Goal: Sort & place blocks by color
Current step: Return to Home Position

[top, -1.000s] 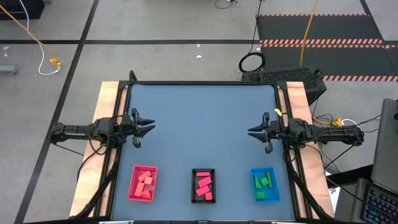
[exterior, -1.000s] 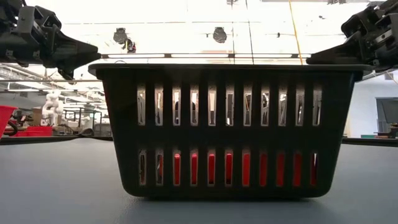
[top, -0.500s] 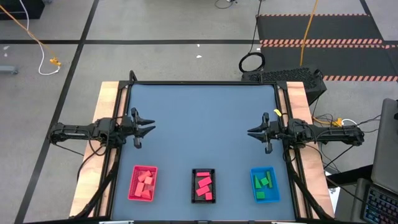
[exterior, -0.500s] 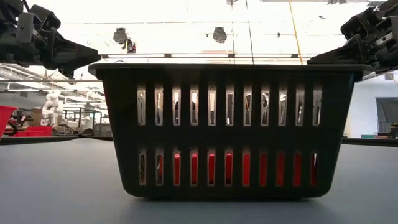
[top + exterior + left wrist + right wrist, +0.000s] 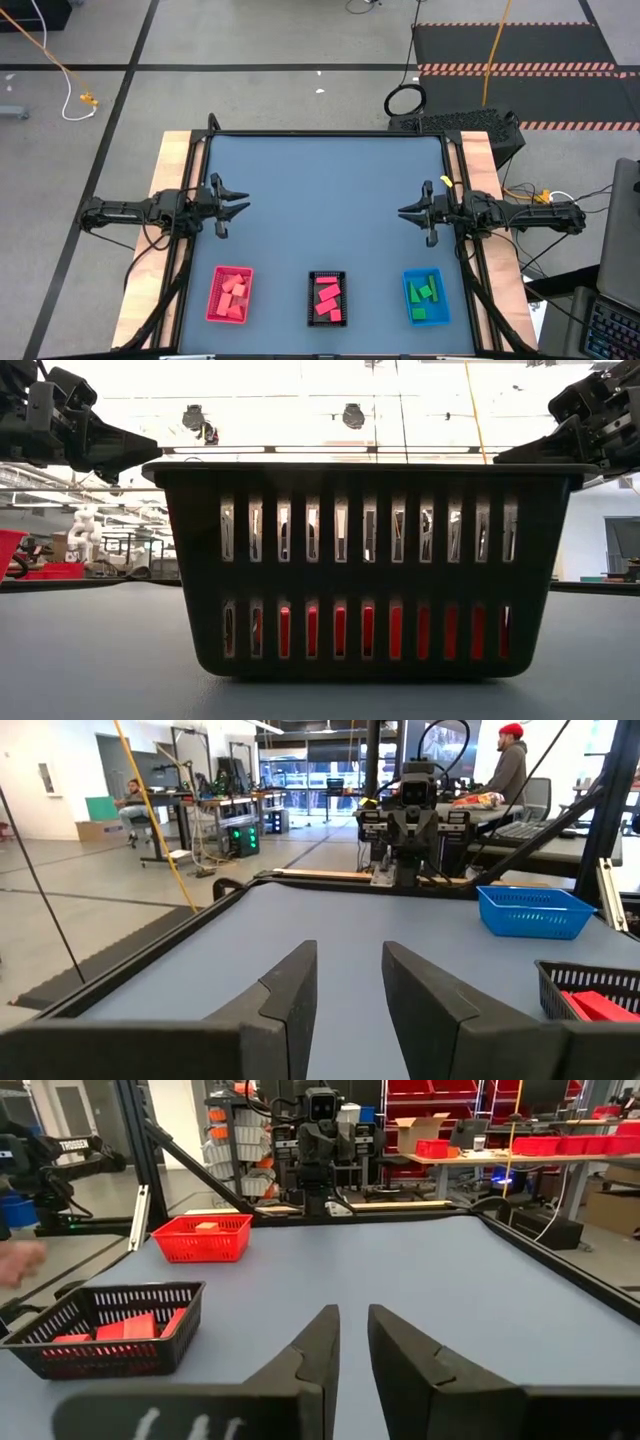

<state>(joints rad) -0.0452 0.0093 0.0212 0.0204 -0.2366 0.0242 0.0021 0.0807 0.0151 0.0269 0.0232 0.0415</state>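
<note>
- Left gripper (image 5: 240, 208) sits at the table's (image 5: 325, 200) left edge, fingers slightly apart, empty. It's barely budged since a second ago.
- Right gripper (image 5: 405, 212) is opposite, narrow gap, empty, unmoved.
- Salmon blocks (image 5: 233, 293) in red tray (image 5: 212, 300), pink-red blocks (image 5: 328, 297) in black tray (image 5: 311, 298), green blocks (image 5: 425, 293) in blue tray (image 5: 407, 298).

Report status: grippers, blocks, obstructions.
Left gripper partly open and right gripper nearly shut, empty, at table sides. Salmon blocks in red tray, pink-red blocks in black tray, green blocks in blue tray. Nothing obstructing.

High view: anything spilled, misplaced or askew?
Nothing stands out: salmon blocks sit in the red tray, pink-red blocks in the black tray, green blocks in the blue tray, none loose on the table. The left gripper hangs partly open and the right gripper nearly shut, empty, at the sides.
</note>
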